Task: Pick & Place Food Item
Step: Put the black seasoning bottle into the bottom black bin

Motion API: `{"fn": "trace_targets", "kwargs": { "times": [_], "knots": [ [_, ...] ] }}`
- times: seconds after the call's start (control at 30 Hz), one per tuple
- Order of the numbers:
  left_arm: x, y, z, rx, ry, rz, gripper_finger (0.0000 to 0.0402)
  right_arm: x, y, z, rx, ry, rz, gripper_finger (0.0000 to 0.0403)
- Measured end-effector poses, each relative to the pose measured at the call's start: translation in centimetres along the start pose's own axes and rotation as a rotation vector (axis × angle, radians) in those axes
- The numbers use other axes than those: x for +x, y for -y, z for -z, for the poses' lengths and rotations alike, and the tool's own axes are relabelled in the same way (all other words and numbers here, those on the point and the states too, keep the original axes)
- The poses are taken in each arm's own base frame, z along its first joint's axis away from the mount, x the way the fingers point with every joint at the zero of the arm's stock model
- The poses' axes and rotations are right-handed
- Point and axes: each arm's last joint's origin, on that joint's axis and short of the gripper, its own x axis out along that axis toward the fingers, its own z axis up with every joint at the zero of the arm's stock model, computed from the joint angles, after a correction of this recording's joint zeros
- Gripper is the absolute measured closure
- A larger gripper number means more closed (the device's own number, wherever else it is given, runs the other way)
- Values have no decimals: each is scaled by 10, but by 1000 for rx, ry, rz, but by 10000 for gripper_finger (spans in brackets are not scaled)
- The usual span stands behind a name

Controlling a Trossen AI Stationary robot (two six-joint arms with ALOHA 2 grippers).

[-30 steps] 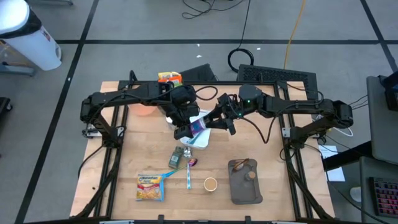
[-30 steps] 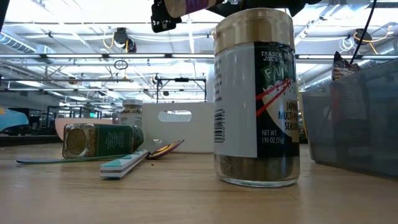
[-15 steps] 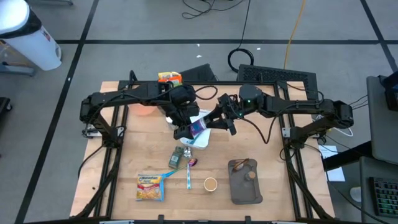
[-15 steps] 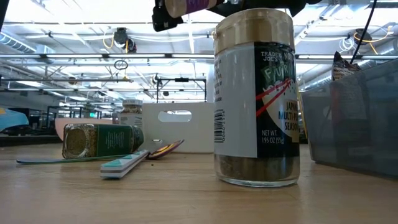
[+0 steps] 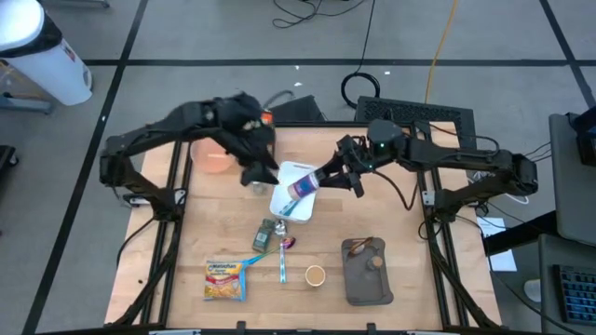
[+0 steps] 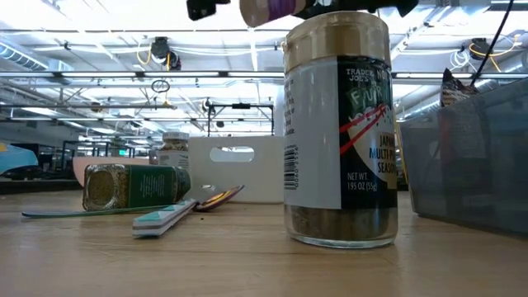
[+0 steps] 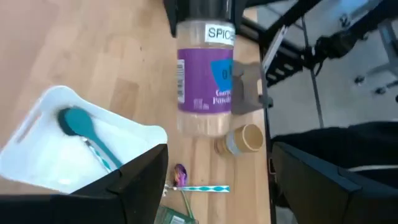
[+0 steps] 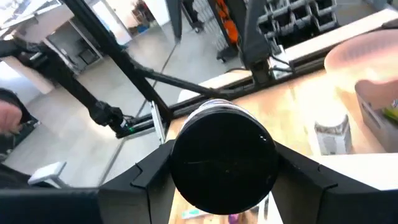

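- Two dark arms reached over the wooden worktop [image 5: 391, 233], the left from the picture's left in the high view, the right from its right.
- The right pincer [image 5: 321, 179] was clenched on the black-capped end of a purple-labelled spice bottle [image 5: 303, 188], which lay roughly level in the air above the white tray [image 5: 284, 203].
- In the right wrist view the bottle's black cap [image 8: 224, 163] sat squeezed between the two dark fingers [image 8: 298, 177].
- The left wrist view showed the same bottle [image 7: 205, 78] hanging free of the worktop, label reading "SPICE", with a teal spoon [image 7: 84, 134] lying inside the tray [image 7: 37, 118] below.
- The left pincer [image 5: 258, 170] hovered beside the tray's far-left corner, apart from the bottle, its fingers spread and holding nothing.
- A pink bowl [image 5: 212, 158] stood near the left arm, and a small jar [image 5: 258, 186] stood just beside the tray.
- Nearer the front edge lay a green-labelled jar on its side [image 5: 264, 234], a teal-handled utensil [image 5: 282, 261], a yellow noodle packet [image 5: 224, 278], an upright seasoning jar [image 5: 315, 275] and a dark grey tray [image 5: 365, 279].
- In the low view the seasoning jar [image 6: 340, 132] loomed closest, with the held bottle [image 6: 272, 10] high above it.
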Motion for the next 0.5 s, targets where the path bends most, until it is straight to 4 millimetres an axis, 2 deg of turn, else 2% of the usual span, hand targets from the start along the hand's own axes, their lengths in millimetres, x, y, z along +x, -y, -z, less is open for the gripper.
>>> {"fn": "trace_targets", "kwargs": {
  "times": [0.3, 0.5],
  "knots": [
    [-64, 27, 18, 23, 202, -137, 108, -11, -18, 7, 11, -68, -15, 203],
    [-92, 53, 36, -3, 335, -257, 108, -8, -31, 13, 15, -102, -53, 204]
  ]
}}
